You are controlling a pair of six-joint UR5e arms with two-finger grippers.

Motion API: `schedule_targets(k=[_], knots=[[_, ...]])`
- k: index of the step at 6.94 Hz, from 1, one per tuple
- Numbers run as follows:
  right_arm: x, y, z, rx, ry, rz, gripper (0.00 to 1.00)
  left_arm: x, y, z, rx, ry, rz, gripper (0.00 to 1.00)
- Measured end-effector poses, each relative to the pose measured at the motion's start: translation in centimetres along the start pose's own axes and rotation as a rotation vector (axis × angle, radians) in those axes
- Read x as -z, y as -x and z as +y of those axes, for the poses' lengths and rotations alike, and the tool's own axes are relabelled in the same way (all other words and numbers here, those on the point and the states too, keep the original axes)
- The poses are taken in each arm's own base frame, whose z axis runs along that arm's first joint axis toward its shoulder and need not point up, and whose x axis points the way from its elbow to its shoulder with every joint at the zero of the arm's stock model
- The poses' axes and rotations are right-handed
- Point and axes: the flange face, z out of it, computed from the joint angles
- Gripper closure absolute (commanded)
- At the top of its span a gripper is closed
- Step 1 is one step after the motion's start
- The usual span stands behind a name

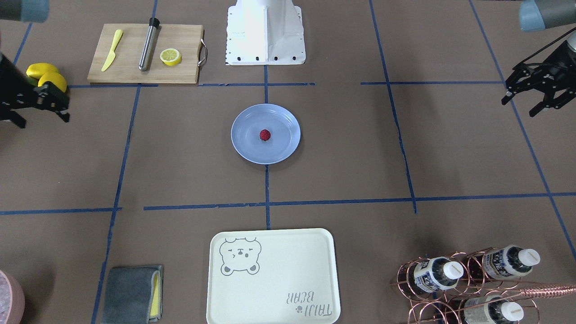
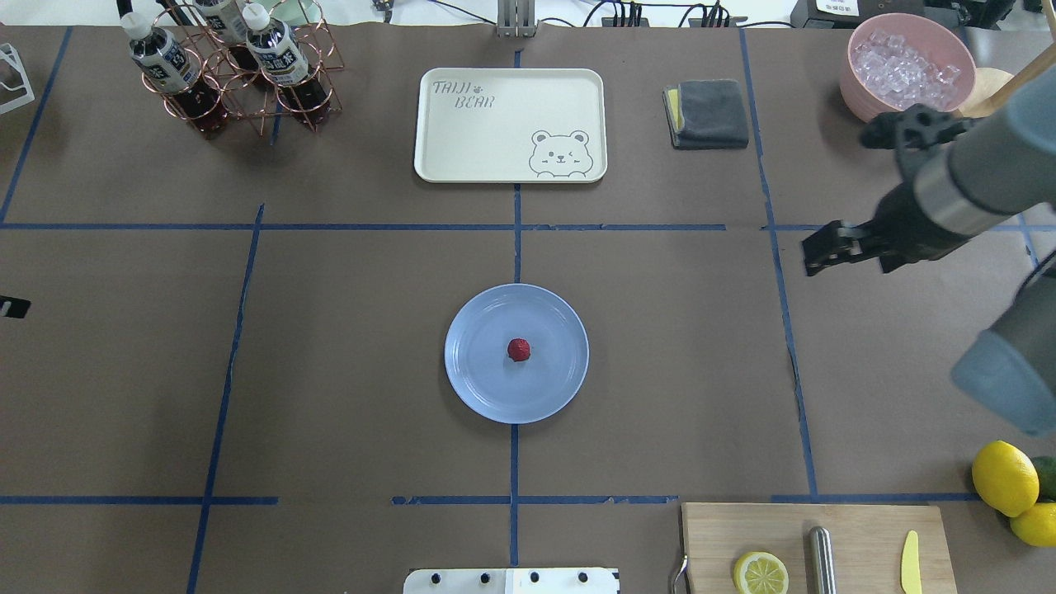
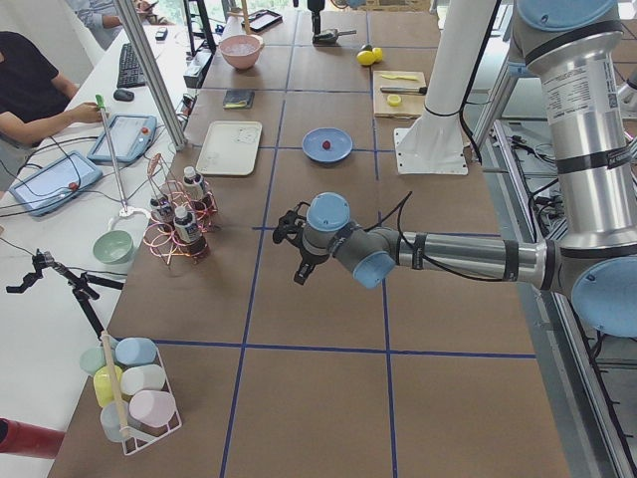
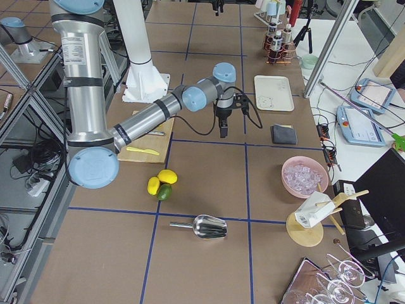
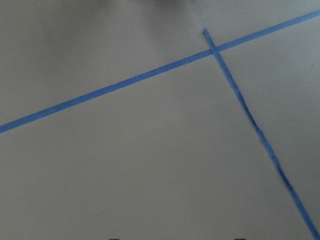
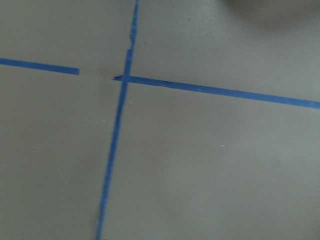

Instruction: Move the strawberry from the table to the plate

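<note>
A small dark-red strawberry lies at the middle of the round light blue plate, which sits at the centre of the brown paper table. My left gripper hovers open and empty far out to the plate's side, with much more table beyond it. Opposite it, my right gripper also stands open with nothing in it, well away from the plate. Both wrist views show only bare paper and blue tape lines.
A wooden cutting board carries a lemon half, a yellow knife and a metal cylinder. Whole lemons lie beside it. A cream bear tray, grey cloth, bottle rack and pink ice bowl line the far edge.
</note>
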Motion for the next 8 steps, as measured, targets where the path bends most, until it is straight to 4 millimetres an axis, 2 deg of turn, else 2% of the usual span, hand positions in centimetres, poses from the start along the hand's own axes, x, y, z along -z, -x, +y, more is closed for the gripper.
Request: schedule_targets(k=[1, 2, 3, 4, 6, 8], knots=[[1.0, -6.6, 0.7, 0.035, -0.002, 0.004, 0.0, 0.8, 2.3, 0.6, 0.009, 0.006, -0.018, 0.17], [1.6, -11.7, 1.5, 0.058, -0.005, 0.008, 0.0, 2.2, 4.9, 1.3, -0.008, 0.024, -0.052, 0.17], [1.8, -15.5, 2.0, 0.076, -0.004, 0.014, 0.0, 4.1, 7.5, 1.5, -0.022, 0.048, -0.089, 0.17], [1.7, -18.0, 2.3, 0.092, 0.003, 0.018, 0.0, 5.9, 9.5, 0.8, -0.012, 0.08, -0.109, 0.0], [1.4, -19.6, 3.0, 0.077, 0.033, -0.013, 0.0, 7.7, 11.2, -0.1, 0.076, 0.144, -0.111, 0.0], [1.2, -19.6, 3.3, 0.054, 0.044, -0.035, 0.0, 8.4, 11.0, -0.4, 0.184, 0.212, -0.096, 0.0]])
